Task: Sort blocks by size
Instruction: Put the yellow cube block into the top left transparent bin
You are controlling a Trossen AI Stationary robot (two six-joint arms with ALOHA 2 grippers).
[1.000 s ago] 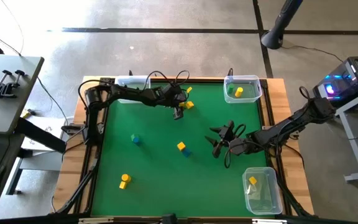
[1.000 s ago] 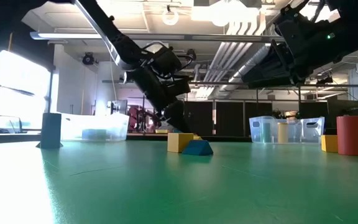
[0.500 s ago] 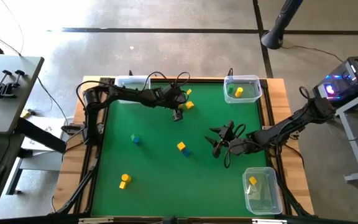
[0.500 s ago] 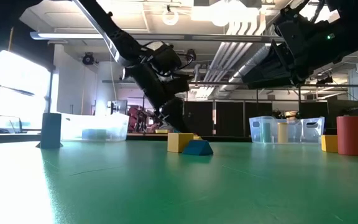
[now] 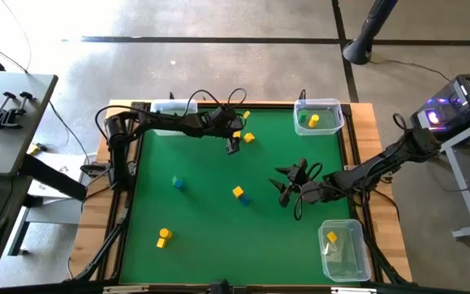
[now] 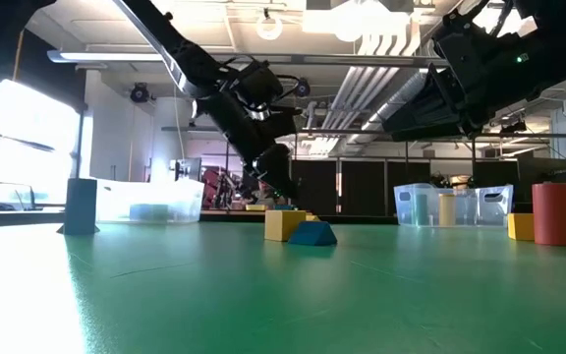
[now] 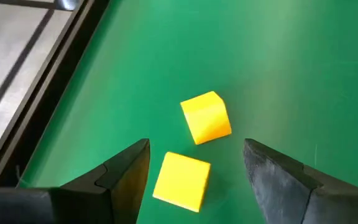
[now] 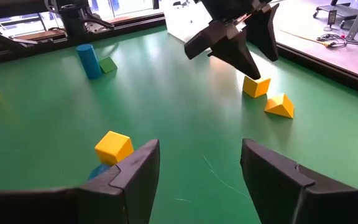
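Two small yellow blocks [image 7: 206, 117] [image 7: 182, 179] lie on the green mat near its far edge; in the high view they show beside my left gripper [image 5: 249, 137]. My left gripper [image 7: 197, 163] [image 5: 233, 145] hovers open above them, one finger on either side of the nearer block, touching nothing. My right gripper [image 5: 288, 184] [image 8: 197, 168] is open and empty over the mat's right-middle. A yellow block [image 5: 237, 192] sits by a blue wedge [image 5: 244, 198] at the centre.
A blue cylinder beside a green block [image 5: 177, 182], and two yellow blocks together, lie on the left half. Clear bins stand at the far left [image 5: 174, 107], the far right [image 5: 317, 114] with a green and a yellow block, and the near right [image 5: 341, 247] with a yellow block.
My left gripper has risen a little off the mat and drifted slightly toward the far edge, staying over the two yellow blocks. My right arm has kept still.
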